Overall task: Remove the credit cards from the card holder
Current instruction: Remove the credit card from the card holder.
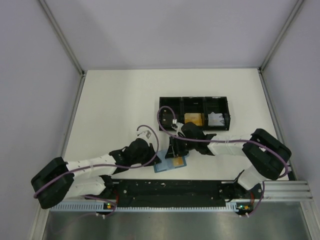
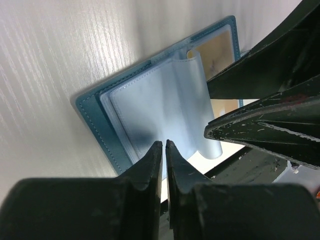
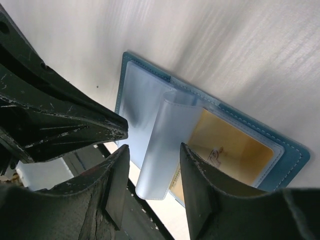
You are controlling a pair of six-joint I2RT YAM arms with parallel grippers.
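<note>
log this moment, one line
left gripper shut at card holder edge | right gripper open astride clear sleeve | gold card in slot

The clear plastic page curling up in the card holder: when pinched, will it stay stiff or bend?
Probably floppy: the clear page curls over itself in the card holder. It looks thin and glossy, so a grip may slip on it. The orange-gold card beneath lies flat, so it is likely stiffer.

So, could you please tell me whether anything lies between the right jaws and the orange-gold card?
Yes: a clear plastic sleeve of the card holder curls up between the open right jaws, partly covering the orange-gold card, which seems to sit inside a pocket.
</note>
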